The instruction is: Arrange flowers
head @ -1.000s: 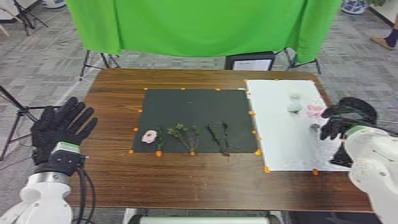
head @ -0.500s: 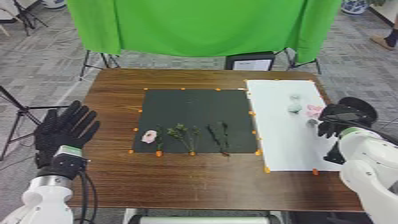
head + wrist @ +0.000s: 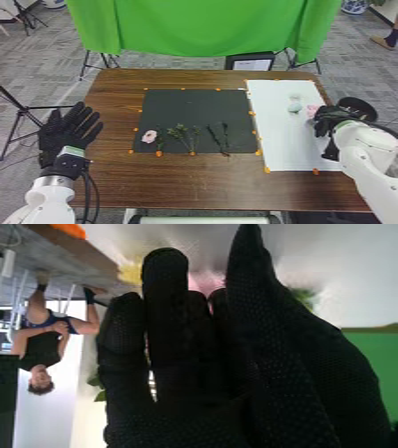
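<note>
Right hand [image 3: 332,120] has shifted inward over the white sheet [image 3: 280,145] since the earlier frames, now beside the pink bloom [image 3: 312,109]. Reads as lining up for a pickup. Wrist view: fingers straight, pressed together; cannot tell whether anything is pinched. Pink bloom lies on the sheet just past the fingertips, partly hidden, petals pale and soft-edged. Farther on, a pale blue-green bloom [image 3: 295,107], small and rounded, lies apart from the hand.
</note>
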Controlling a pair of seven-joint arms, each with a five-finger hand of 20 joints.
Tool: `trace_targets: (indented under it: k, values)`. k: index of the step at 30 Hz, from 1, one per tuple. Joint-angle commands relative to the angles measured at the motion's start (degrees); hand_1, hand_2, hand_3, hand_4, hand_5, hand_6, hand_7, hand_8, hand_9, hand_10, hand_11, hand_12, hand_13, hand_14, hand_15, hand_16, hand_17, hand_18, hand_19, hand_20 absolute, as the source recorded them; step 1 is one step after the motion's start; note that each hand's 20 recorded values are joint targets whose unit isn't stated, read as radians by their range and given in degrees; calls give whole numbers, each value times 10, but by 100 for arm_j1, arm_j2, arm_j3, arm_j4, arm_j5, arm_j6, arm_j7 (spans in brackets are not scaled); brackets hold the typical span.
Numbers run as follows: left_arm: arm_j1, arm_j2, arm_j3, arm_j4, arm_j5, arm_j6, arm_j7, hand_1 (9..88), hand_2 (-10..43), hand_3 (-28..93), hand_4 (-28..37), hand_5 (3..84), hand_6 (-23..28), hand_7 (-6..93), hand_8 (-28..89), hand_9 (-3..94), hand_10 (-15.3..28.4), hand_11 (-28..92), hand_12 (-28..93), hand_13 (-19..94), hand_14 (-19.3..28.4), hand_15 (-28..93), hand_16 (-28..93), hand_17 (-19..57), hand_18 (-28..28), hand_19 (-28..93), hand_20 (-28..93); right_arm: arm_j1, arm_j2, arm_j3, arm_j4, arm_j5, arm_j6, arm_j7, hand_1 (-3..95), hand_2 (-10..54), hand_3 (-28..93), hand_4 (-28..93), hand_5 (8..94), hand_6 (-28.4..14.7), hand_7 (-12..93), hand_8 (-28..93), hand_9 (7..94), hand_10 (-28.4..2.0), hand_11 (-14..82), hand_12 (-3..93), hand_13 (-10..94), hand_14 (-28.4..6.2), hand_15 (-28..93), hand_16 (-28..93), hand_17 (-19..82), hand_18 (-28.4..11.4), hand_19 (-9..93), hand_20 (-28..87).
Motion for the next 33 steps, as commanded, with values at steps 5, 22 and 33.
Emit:
trace_targets:
  k: [5,22,33]
  values:
    - [112,-53,-30,-21,-17,-24,-6,243,157,731,-283,481,108,122,-72,406,162,204,126,284,169,378,-69,-60,166,388,102,295,-40,-330,322,-48,249,-489,534,-54,716,-283,478,-24,170,-144,480,-92,130,101,621,-88,521,297,321,-217,801,397]
    - [139,-77,-18,-33,-22,4,-17,242,156,732,-283,481,108,121,-73,404,164,205,127,283,170,378,-71,-60,166,388,103,-222,-8,-340,63,-239,1383,-693,604,-51,578,-283,760,41,290,-3,824,-64,59,306,716,-73,515,272,357,-199,788,432]
    - [159,-104,-39,-29,12,-18,-72,242,156,733,-283,480,108,118,-73,403,165,204,126,283,170,378,-70,-60,166,388,102,-447,24,32,-856,-246,1507,-499,566,-69,662,-283,777,32,290,21,847,-69,72,319,723,-70,483,340,362,-202,791,428]
